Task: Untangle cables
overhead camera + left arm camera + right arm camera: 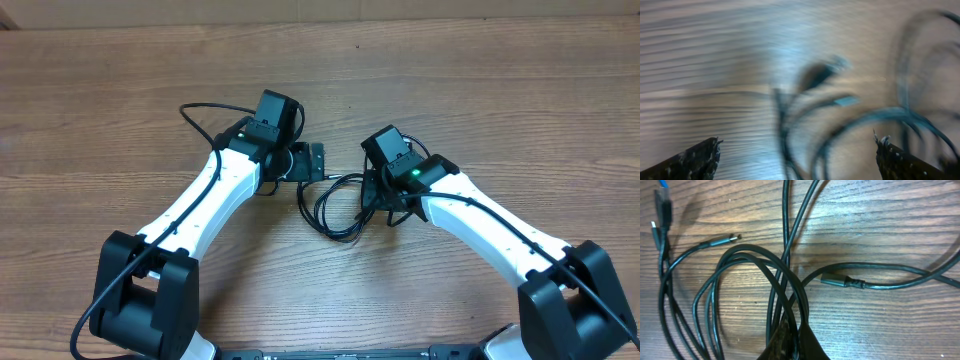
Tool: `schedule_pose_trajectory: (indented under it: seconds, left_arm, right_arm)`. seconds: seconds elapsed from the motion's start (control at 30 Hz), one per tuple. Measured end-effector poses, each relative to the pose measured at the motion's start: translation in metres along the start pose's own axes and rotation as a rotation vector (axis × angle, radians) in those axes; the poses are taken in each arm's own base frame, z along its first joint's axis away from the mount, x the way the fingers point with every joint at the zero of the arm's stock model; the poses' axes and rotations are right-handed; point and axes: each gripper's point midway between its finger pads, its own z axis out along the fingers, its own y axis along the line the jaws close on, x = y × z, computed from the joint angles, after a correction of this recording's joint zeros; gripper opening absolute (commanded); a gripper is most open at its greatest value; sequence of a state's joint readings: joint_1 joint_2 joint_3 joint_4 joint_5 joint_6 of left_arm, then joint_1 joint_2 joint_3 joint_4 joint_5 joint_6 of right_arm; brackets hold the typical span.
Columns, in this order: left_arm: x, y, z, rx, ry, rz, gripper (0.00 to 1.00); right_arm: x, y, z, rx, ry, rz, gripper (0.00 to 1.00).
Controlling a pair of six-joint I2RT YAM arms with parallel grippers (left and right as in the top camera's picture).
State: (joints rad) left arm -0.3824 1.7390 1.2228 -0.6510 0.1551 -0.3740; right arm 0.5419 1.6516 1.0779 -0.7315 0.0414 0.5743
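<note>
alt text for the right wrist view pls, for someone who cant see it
Thin black cables lie in overlapping loops on a wooden table, and the right gripper at the bottom centre is shut on several strands where they bunch together. Loose plug ends lie at the upper left and near the middle.

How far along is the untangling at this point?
Little looks done: the cables lie looped and crossed in one pile. In hand: the right gripper is shut on strands at the crossing; the left gripper hangs open, empty. Left: separating every cord.
</note>
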Motion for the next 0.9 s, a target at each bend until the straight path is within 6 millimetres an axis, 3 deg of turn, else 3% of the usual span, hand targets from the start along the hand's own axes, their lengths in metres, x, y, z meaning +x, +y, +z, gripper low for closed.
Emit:
schedule_pose_trajectory:
  seconds: [0.2,0.37,0.53,0.67,0.8,0.9]
  left_arm:
    - [0.015,-0.037,-0.004,0.214,0.069,0.140,1.00]
    - [0.017,-0.043,-0.006,0.248,0.072,0.188,1.00]
    - [0.019,-0.046,-0.003,0.225,0.065,0.230,1.00]
    - [0.018,-0.065,0.000,0.241,0.025,0.367,1.00]
    - [0.026,-0.085,0.005,0.255,0.017,0.452,1.00]
    - [0.034,-0.092,0.006,0.268,0.044,0.420,1.00]
  right_arm:
    - [-0.003,-0.013,-0.005,0.022,0.012,0.022,0.04]
    - [-0.020,-0.008,-0.018,0.006,-0.019,0.026,0.04]
    - [-0.015,-0.011,-0.020,0.019,0.000,0.022,0.04]
    - [-0.011,-0.015,-0.020,0.033,0.018,0.023,0.04]
    - [0.001,-0.039,-0.023,0.112,0.079,0.049,0.09]
    - [0.005,-0.073,-0.031,0.217,0.122,0.113,0.17]
